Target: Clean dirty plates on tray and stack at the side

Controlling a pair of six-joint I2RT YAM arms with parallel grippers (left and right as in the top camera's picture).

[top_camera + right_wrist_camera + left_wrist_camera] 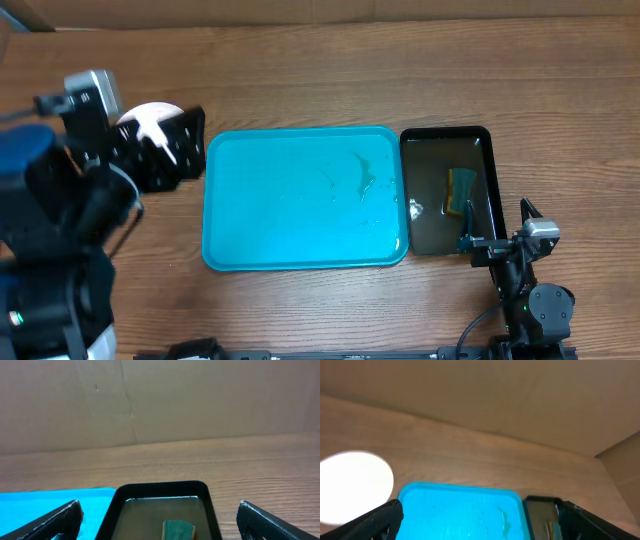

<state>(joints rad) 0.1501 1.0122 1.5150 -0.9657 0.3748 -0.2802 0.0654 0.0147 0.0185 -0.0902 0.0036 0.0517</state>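
Left gripper [480,506] hangs with its fingers spread wide and nothing between them, just left of the turquoise tray [290,210]. Close beside it, a white plate [352,485] lies on the wooden table [400,70], off the tray and left of its far left corner. Right gripper [159,507], also spread and empty, hovers at the near end of a black tray [445,132]. That tray sits right of the turquoise one and holds what looks like water and a sponge [460,190].

No plate lies on the turquoise tray, only wet streaks, so stacking looks about finished. To end it well, the left arm, already high above the plate, should draw back without nudging it.

Counted: one white plate showing, any beneath it hidden; two trays; one sponge; two grippers.
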